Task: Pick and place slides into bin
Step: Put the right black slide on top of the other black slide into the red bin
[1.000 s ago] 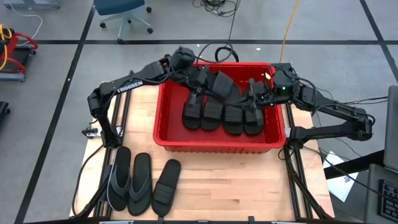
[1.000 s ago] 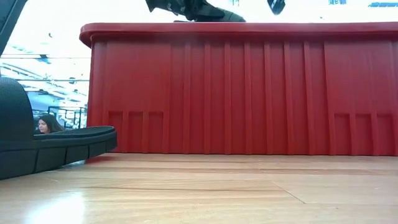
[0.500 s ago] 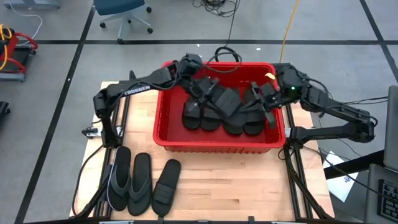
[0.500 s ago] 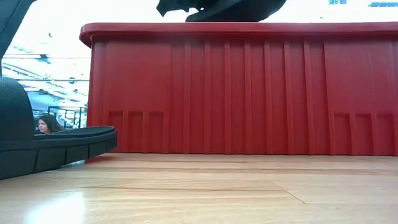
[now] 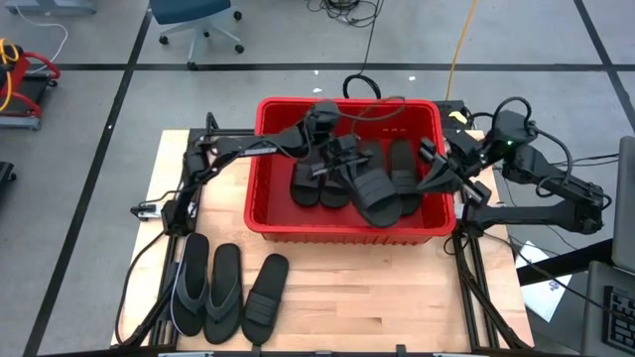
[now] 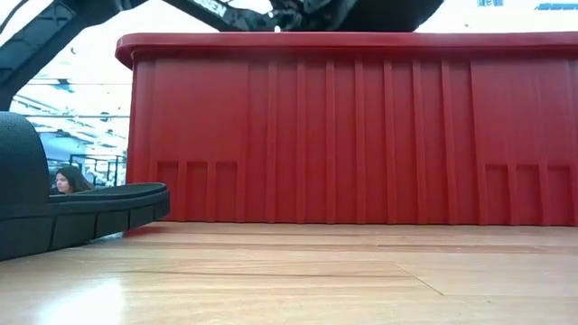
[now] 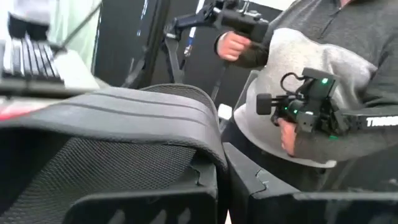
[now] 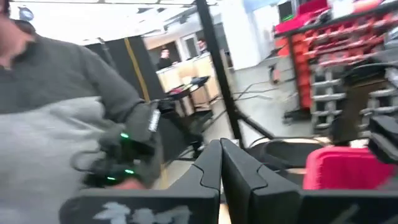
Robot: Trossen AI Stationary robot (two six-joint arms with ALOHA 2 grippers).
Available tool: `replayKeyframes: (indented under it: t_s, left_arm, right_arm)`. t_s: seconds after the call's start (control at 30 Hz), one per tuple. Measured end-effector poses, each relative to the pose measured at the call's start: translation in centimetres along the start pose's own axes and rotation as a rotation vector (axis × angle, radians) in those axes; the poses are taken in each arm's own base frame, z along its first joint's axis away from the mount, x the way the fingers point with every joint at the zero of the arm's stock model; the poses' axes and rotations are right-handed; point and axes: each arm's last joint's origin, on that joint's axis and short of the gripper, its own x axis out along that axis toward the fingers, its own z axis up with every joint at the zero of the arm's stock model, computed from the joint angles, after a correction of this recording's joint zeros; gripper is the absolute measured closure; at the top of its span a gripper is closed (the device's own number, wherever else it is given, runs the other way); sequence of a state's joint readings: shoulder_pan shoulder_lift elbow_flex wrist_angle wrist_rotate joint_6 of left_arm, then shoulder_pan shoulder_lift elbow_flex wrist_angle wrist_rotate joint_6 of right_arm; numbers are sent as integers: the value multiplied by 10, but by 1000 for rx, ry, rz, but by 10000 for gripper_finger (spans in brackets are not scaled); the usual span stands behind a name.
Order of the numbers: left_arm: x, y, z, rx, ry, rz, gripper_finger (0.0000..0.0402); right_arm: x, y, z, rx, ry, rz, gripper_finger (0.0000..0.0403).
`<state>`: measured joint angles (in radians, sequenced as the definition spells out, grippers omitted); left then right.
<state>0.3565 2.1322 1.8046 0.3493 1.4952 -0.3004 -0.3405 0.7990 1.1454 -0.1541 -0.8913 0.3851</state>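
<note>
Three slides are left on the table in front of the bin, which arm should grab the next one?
Likely the left. The three slides lie on the left arm's side of the table. The left gripper is over the bin, holding a slide, and the right gripper is at the bin's far right edge.

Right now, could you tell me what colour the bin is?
Red; the bin shows best in the high view.

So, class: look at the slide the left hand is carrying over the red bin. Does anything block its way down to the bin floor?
Partly. The left hand holds a slide above the bin, but the slides already lying there cover much of the floor beneath, so it would probably land on them. The right hand is at the bin's right rim.
</note>
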Motion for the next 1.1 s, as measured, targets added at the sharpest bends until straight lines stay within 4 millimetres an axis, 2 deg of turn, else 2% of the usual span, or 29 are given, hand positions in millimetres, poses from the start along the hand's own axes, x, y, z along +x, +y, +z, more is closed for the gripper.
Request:
replayKeyframes:
  t_s: [0.13, 0.4, 0.77, 0.87, 1.0, 1.1]
  left_arm:
    - [-2, 10, -13, -38, 4, -2, 401]
    - [-7, 15, -20, -54, 13, -31, 401]
    - [-6, 25, -33, -35, 12, -30, 401]
    - [-5, 26, -35, -64, 15, -37, 401]
    - [-2, 24, -32, -19, 21, -65, 401]
    - [-9, 24, -30, -30, 17, -51, 401]
  right_arm:
    - [-2, 3, 0, 23, -4, 7, 403]
    - [-3, 4, 1, 15, -7, 5, 403]
    - [3, -7, -2, 42, 0, -61, 403]
    - [6, -15, -12, 85, 27, -73, 403]
    - [10, -29, -33, 159, 85, -109, 403]
    - [8, -37, -44, 157, 89, -282, 403]
